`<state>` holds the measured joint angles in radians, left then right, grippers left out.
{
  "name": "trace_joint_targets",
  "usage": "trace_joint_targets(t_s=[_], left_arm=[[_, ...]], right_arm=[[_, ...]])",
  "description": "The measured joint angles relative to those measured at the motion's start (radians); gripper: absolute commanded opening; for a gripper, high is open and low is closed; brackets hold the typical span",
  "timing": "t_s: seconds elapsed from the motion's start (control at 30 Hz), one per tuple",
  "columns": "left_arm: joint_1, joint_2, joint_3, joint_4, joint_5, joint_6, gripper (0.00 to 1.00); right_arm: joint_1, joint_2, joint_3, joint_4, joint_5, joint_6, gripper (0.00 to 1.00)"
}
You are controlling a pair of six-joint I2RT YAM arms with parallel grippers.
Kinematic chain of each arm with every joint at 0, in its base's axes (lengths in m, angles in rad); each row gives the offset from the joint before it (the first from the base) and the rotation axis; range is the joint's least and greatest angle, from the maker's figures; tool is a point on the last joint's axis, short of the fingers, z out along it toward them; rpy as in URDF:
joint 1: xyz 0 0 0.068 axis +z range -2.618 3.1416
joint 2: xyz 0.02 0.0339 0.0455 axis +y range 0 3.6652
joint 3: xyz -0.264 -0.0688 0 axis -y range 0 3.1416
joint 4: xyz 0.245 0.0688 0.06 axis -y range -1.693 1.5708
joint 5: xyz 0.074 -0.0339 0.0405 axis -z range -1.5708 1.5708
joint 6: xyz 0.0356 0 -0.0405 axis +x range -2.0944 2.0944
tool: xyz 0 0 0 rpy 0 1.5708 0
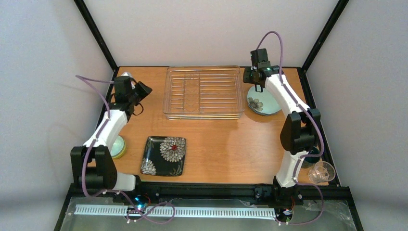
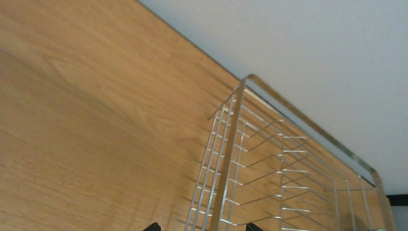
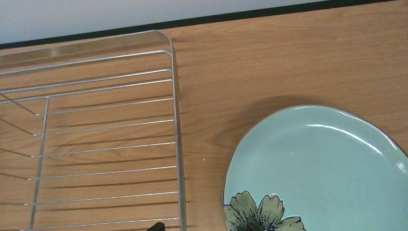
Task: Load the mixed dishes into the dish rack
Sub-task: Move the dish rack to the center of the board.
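The dish rack (image 1: 204, 91) stands at the back middle of the table with nothing in it. A black square floral plate (image 1: 164, 155) lies flat near the front left. A pale mint plate (image 1: 267, 107) with a flower lies right of the rack. My left gripper (image 1: 143, 89) hovers open left of the rack, whose corner (image 2: 269, 163) fills the left wrist view. My right gripper (image 1: 258, 87) hangs open over the gap between the rack's right rim (image 3: 177, 144) and the mint plate (image 3: 317, 168). Neither holds anything. A yellow-green bowl (image 1: 118, 147) shows partly behind the left arm.
A clear glass cup (image 1: 321, 172) lies at the front right corner beside the right arm's base. Black frame rails edge the table at the back and sides. Bare wood lies between the rack and the black plate.
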<state>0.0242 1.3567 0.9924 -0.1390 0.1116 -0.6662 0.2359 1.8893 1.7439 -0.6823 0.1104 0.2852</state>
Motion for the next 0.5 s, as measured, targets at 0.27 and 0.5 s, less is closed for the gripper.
trace_joint_targets(t_s=[0.27,0.5], left_arm=[[0.0,0.095,0.0,-0.032,-0.001,0.008,1.0],[-0.004,0.169,0.03,-0.037,0.013,0.03,1.0]], right_arm=[[0.002,0.055,-0.002,-0.006,0.001,0.0,0.95],[0.007,0.142,0.018,-0.013,-0.013,-0.008,0.95]])
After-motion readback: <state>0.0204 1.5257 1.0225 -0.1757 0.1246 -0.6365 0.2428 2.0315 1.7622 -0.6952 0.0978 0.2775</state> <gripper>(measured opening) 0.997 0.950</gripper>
